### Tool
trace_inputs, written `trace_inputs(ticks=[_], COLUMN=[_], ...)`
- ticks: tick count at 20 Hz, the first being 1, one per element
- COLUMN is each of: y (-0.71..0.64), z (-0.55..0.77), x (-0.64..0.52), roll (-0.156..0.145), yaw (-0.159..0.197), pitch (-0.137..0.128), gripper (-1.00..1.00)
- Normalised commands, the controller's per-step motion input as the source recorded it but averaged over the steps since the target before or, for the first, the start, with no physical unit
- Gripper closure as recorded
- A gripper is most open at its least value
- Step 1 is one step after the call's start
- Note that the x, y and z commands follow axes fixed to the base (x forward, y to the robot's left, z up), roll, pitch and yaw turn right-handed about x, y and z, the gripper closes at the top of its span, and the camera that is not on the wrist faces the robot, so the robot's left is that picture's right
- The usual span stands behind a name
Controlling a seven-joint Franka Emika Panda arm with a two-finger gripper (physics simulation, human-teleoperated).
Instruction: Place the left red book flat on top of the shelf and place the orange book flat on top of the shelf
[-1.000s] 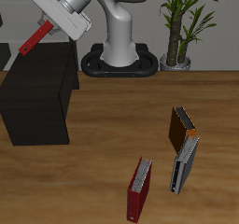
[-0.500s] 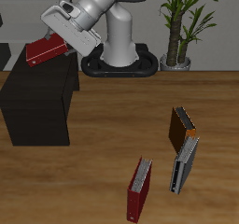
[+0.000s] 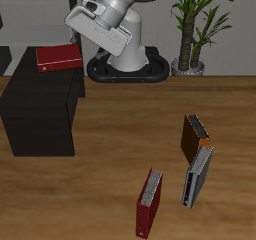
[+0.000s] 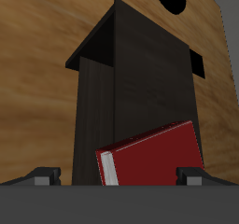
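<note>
With its jaws spread and empty, the gripper (image 3: 82, 31) hangs above the left red book (image 3: 58, 58), which lies flat on the black shelf (image 3: 40, 114). Near the front edge, the orange book (image 3: 194, 137) awaits pickup.

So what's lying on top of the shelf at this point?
Only the left red book, lying flat near the back of the shelf top. The orange book is on the table. The shelf surface under the book is covered.
</note>
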Motion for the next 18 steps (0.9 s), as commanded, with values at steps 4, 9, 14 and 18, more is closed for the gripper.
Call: trace_inputs(ticks=[4,9,14,18], y=[0.76,0.76,0.45,0.64], z=[0.06,-0.07,-0.10,-0.06], x=[0.10,0.16,0.17,0.15], roll=[0.131,0.185,0.116,0.137], yaw=[0.039,0.018,-0.004,-0.039], pitch=[-0.043,0.009,0.024,0.024], gripper=[-1.00,-1.00,-1.00,-1.00])
